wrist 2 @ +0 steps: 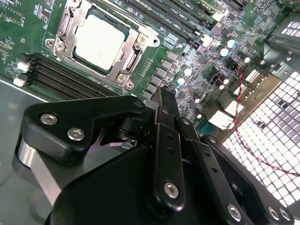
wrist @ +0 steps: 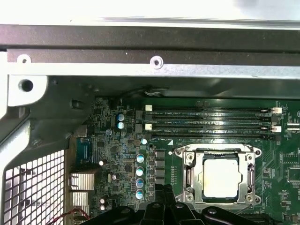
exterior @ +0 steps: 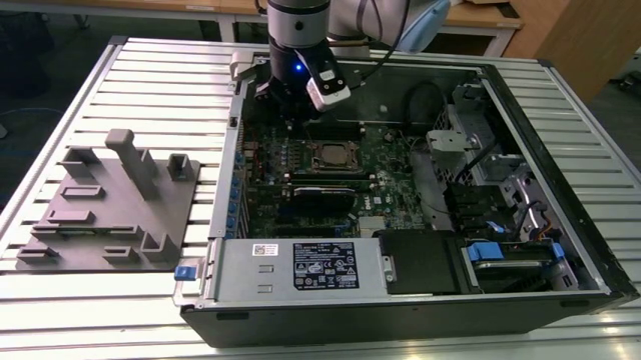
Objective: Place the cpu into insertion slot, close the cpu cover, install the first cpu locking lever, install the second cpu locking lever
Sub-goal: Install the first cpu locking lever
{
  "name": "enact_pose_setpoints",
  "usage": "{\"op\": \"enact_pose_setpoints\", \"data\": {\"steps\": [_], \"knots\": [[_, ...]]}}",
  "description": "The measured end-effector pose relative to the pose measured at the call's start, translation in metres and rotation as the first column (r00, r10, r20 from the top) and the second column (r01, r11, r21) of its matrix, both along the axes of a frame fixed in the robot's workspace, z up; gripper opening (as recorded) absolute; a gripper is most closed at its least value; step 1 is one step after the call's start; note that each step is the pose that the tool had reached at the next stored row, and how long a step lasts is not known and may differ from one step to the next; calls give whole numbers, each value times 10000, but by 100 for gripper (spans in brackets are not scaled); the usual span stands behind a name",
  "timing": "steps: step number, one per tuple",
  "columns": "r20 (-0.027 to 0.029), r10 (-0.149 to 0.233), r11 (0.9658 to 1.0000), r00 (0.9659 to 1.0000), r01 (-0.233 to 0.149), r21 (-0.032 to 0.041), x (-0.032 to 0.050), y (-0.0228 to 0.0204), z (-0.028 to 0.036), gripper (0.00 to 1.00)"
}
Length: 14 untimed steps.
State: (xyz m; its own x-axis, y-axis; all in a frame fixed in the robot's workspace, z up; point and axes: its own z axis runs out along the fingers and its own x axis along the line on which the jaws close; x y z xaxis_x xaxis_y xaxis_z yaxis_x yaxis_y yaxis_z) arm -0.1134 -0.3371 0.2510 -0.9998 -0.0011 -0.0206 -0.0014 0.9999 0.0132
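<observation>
Gripper [wrist 2: 162, 101] — fingers together, holding nothing — above the green board [wrist 2: 187, 51] inside the computer case [exterior: 401, 324] | chip [wrist 2: 101, 42] seated nearby, metal cover [wrist 2: 132, 57] lowered around it.

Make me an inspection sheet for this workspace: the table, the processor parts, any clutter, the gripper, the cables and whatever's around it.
Surface: slatted metal table carrying an open computer case.
Job's things: cpu seated on the green motherboard, with the cpu cover lying flat around it.
Clutter: grey fixture tray on the table, on the exterior view's left of the case.
Gripper: gripper shut, nothing seen in it, over the motherboard beside the cpu.
Cables: thin red wire near the perforated panel; black cables inside the case.
Surroundings: wooden desks beyond the table.
</observation>
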Motion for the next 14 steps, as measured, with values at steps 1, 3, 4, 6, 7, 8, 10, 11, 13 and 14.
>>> {"op": "enact_pose_setpoints", "data": {"steps": [1, 3, 4, 6, 7, 8, 10, 11, 13, 14], "knots": [[1, -1, 10000, 10000, 1, 1, 0, 1, 0, 11], [0, -1, 10000, 10000, 1, 0, 0, 1, 0, 11], [0, -1, 10000, 10000, 1, 0, -1, 1, 0, 11], [0, -1, 10000, 10000, 1, 0, -1, 1, 0, 11], [0, -1, 10000, 10000, 1, 0, -1, 1, 0, 11], [-1, -1, 10000, 10000, 1, -1, -1, 1, 0, 11], [-1, -1, 10000, 10000, 1, 0, -2, 1, 0, 11], [0, -1, 10000, 10000, 1, 0, -2, 1, 0, 11], [-1, -2, 10000, 10000, 2, -1, -4, 2, 0, 11], [0, -3, 10000, 10000, 3, 0, -5, 8, 0, 11]]}}
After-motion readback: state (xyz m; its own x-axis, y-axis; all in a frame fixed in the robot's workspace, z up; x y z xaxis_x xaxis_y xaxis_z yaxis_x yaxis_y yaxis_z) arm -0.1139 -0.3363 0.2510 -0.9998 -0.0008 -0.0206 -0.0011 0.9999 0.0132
